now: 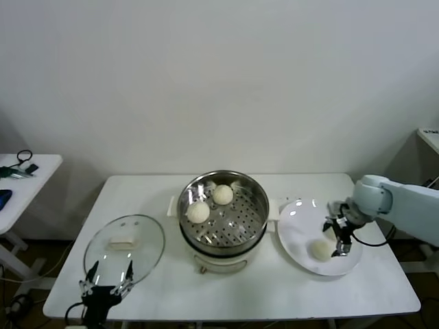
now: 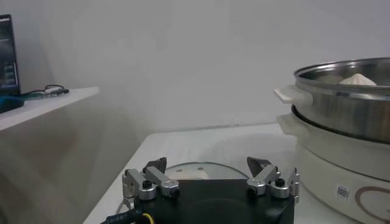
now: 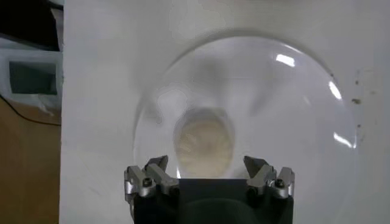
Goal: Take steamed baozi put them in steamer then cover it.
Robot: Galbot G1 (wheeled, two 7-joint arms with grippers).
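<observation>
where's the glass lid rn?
Head view: the round clear glass lid lies flat on the white table, left of the steel steamer, just beyond the left end effector.

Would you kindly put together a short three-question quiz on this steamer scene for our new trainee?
1. How many baozi lie in the steamer?
2. True or false: the cover sits on the steamer.
3. The right gripper is over: A) the plate B) the cover C) the steamer.

Key
1. Two: one baozi and another; a third baozi lies on the plate.
2. False: it lies on the table, by the open left gripper.
3. A, open above the third baozi.
</observation>
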